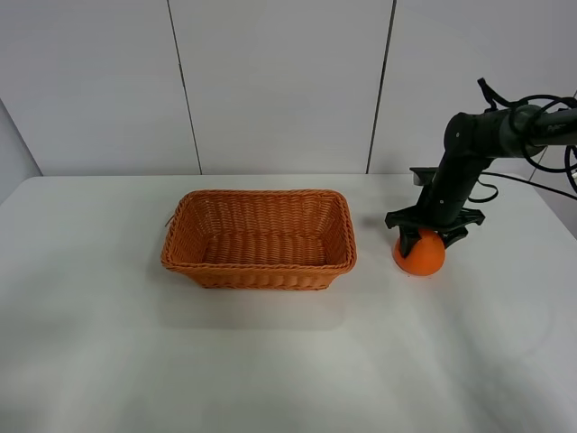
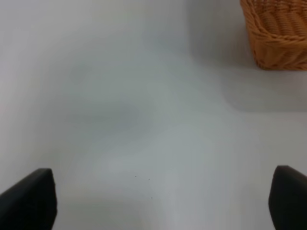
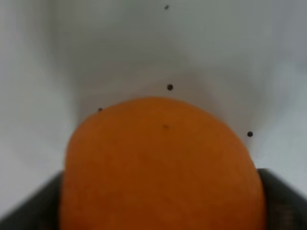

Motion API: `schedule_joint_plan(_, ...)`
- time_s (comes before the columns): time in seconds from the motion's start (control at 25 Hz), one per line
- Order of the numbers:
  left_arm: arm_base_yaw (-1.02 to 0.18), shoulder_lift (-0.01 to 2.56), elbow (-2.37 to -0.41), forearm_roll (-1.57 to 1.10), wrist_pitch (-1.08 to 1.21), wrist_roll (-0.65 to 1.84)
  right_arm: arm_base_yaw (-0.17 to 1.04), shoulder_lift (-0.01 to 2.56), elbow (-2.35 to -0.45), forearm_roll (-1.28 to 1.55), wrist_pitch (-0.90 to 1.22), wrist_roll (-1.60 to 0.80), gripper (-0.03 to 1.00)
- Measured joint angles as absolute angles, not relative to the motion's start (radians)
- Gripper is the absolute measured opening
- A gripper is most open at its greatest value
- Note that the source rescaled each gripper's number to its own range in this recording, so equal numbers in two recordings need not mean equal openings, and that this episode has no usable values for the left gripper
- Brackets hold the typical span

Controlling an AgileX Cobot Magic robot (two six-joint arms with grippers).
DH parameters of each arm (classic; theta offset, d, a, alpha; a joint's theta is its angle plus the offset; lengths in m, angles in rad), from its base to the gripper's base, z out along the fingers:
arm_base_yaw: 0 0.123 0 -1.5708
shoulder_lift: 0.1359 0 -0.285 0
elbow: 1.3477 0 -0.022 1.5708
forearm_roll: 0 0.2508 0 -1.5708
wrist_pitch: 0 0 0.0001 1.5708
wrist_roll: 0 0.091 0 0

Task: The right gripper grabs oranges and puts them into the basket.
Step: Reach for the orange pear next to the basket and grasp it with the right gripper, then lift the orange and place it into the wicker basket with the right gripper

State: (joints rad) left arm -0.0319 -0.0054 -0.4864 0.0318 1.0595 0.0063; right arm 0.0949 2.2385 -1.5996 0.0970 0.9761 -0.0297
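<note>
**Orange clasped beside the wicker basket**

The basket (image 1: 260, 273) is a rectangular tub of orange-brown woven wicker with rounded corners and sloping sides. Only its own ribbed weave shows inside. Near its right end, apart from the rim, the round, smooth-skinned orange (image 1: 420, 259) sits on the matte white table (image 1: 270, 361). The black right gripper (image 1: 425, 242) comes down over the fruit, its two fingers pressed against opposite sides and grasping it. The left gripper (image 2: 158, 201) hangs spread wide over bare tabletop, holding nothing, with a corner of the basket (image 2: 278, 38) in its view.
</note>
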Motion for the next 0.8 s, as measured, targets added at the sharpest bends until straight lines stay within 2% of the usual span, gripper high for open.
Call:
schedule_joint_plan(0.08, -0.032, -0.005, -0.486, 0.032, 1.060, 0.006, 0.095, 2.235, -1.607, 0.097, 0.984, -0.030, 0.16)
schedule_joint_plan(0.12, -0.032, -0.005, -0.486, 0.032, 1.060, 0.006, 0.095, 2.228, -1.608, 0.097, 0.985, -0.030, 0.04)
schedule_joint_plan(0.16, -0.032, -0.005, -0.486, 0.032, 1.060, 0.006, 0.095, 2.219, -1.608, 0.097, 0.985, -0.030, 0.00)
schedule_joint_plan(0.64, -0.032, -0.005, -0.486, 0.032, 1.060, 0.006, 0.096, 1.964, -1.607, 0.059, 0.993, -0.034, 0.00)
schedule_joint_plan(0.8, -0.032, -0.005, -0.486, 0.032, 1.060, 0.006, 0.096, 1.933, -1.659, 0.063, 1.067, -0.034, 0.00)
